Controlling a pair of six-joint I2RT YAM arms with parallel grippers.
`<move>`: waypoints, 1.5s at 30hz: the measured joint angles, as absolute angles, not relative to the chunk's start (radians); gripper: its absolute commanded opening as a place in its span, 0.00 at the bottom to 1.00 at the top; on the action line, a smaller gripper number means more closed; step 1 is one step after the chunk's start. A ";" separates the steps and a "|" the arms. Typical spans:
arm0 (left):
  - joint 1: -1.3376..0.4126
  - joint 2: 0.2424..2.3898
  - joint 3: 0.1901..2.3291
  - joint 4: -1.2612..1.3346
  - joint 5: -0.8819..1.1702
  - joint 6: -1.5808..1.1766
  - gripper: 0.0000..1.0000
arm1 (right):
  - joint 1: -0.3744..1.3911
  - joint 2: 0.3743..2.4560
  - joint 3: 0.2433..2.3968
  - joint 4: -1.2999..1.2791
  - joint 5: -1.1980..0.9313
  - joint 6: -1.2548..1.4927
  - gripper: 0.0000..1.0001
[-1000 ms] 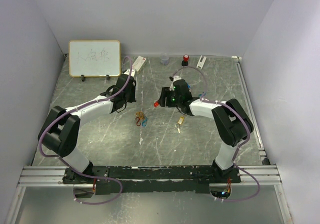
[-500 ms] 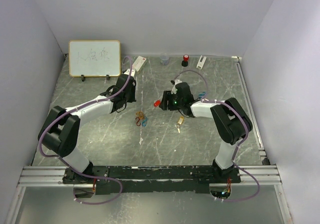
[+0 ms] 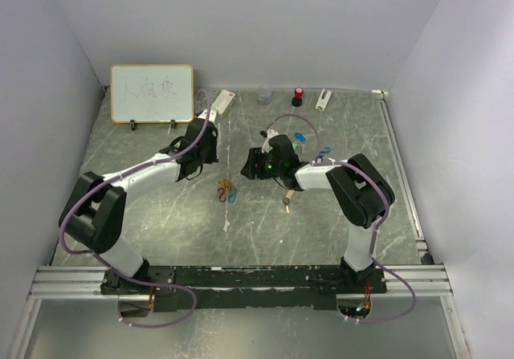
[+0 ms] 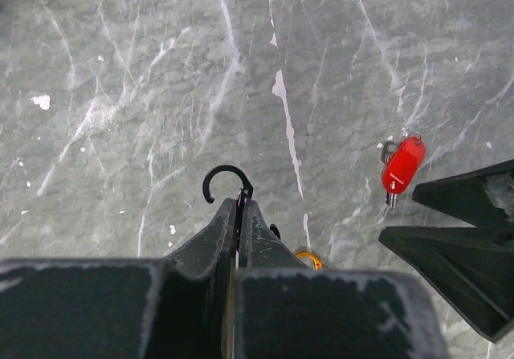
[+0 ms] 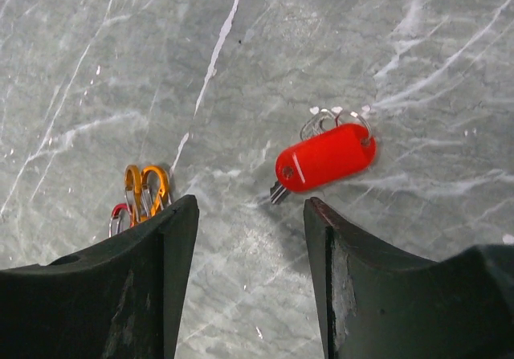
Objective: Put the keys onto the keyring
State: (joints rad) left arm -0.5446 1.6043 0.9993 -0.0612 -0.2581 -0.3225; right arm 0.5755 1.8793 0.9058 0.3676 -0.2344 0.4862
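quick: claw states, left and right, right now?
Left claw: closed, pinching a thin black hook.
Right claw: open, empty; red-tagged key lies just beyond its tips.

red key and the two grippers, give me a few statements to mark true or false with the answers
1. The right gripper is open. True.
2. The red-tagged key is clamped in the right gripper. False: it lies on the table ahead of the fingers.
3. The left gripper is shut on a black hook. True.
4. The carabiner clips by the right gripper are blue. False: orange and red.
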 measured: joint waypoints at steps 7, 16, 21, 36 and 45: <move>-0.541 1.590 0.999 -0.061 -0.258 -0.323 0.07 | 0.575 1.927 0.955 0.385 -0.233 0.490 0.56; -0.535 1.590 0.999 -0.062 -0.258 -0.323 0.07 | 0.575 2.007 1.043 0.414 -0.241 0.495 0.56; -0.531 1.590 0.999 -0.062 -0.257 -0.323 0.07 | 0.575 2.028 1.069 0.420 -0.241 0.498 0.56; -0.530 1.571 0.999 -0.062 -0.256 -0.324 0.07 | 0.577 1.949 1.052 0.397 -0.211 0.465 0.56; -0.530 1.570 0.999 -0.062 -0.234 -0.332 0.07 | 0.526 1.862 1.039 0.398 -0.199 0.432 0.51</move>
